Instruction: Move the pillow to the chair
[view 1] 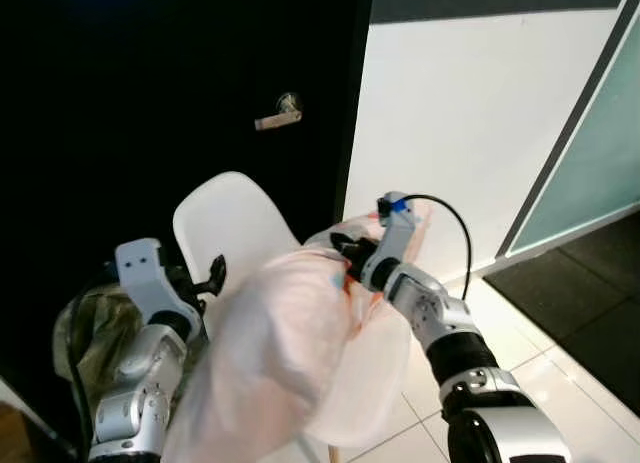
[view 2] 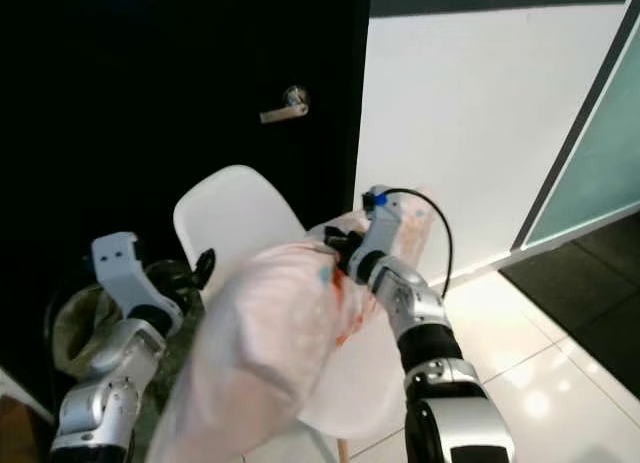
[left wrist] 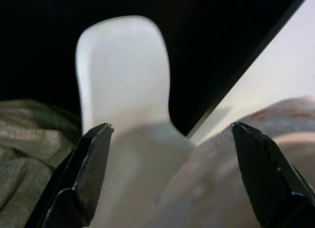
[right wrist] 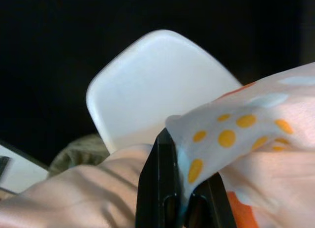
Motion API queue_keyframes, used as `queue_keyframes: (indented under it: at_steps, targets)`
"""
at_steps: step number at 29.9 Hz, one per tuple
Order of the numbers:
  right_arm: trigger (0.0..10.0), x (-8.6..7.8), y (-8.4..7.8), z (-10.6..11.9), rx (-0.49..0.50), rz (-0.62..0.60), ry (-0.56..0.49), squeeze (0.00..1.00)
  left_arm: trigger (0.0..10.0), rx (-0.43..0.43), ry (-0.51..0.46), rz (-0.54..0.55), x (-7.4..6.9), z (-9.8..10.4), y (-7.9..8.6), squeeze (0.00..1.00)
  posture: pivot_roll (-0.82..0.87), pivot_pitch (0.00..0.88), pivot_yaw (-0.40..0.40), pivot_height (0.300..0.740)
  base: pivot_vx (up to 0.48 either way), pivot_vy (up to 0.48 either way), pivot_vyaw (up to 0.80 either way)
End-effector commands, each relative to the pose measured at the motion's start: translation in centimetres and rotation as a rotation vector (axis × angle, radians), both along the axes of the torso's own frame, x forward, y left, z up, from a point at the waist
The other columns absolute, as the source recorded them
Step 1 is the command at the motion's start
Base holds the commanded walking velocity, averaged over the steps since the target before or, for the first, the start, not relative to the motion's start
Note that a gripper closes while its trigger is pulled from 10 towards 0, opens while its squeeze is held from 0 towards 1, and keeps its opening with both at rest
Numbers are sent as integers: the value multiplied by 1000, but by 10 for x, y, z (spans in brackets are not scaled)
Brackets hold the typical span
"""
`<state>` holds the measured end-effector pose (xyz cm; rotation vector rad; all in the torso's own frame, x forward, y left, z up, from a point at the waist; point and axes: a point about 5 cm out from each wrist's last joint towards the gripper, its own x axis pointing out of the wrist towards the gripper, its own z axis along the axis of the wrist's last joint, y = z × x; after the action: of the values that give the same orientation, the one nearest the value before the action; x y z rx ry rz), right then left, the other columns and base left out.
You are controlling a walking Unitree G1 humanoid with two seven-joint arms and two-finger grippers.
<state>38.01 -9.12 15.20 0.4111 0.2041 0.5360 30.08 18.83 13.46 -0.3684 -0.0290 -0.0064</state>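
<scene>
Pillow: large pale pink fabric pillow (view 1: 285, 363) with orange dots and pale blue patches, held up in front of the robot, between the two arms, covering the seat of the chair from the head views.
Chair: white moulded plastic chair (view 1: 228, 221), rounded backrest upright, just beyond the pillow, against the dark wall.
Right gripper: right gripper (right wrist: 183, 188) at the far right top of the pillow, black fingers pinched together on a fold of the dotted fabric; blue-tipped black cable loops off the wrist.
Left gripper: left gripper (left wrist: 170, 139) on the left side of the pillow, fingers spread wide apart, chair back and pillow edge visible between them; touching the pillow or not, cannot tell.
Left of chair: olive green crumpled cloth (view 1: 100, 328) low on the left, beside the left arm.
Background: black door (view 1: 180, 83) with a silver lever handle (view 1: 280, 116), white wall (view 1: 470, 113) to the right, frosted teal glass panel (view 1: 600, 168) far right, white floor tiles (view 1: 520, 333) below.
</scene>
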Motion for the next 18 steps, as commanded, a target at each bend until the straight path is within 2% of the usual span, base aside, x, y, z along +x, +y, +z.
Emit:
queue_keyframes:
  at_steps: [1, 7, 15, 18]
  targets:
    - [10000, 4, 2, 20, 21, 8, -89, 0, 10000, -16, 23, -13, -3, -6, 0, 0, -152, 0, -49, 740, 0, 0, 0]
    - [10000, 4, 4, 15, -2, 16, -74, 0, 10000, 16, 29, 4, -2, -5, 2, 0, -150, 0, -50, 740, 311, -363, 0]
    - [10000, 4, 8, 6, -81, 41, -31, 0, 10000, 7, 30, 50, 0, -4, 6, 0, -149, 0, -56, 740, 0, 0, 0]
    - [10000, 2, 12, -4, -171, 70, 31, 0, 10000, 4, 32, 56, -2, -5, 7, 0, -148, 0, -59, 740, 0, 0, 0]
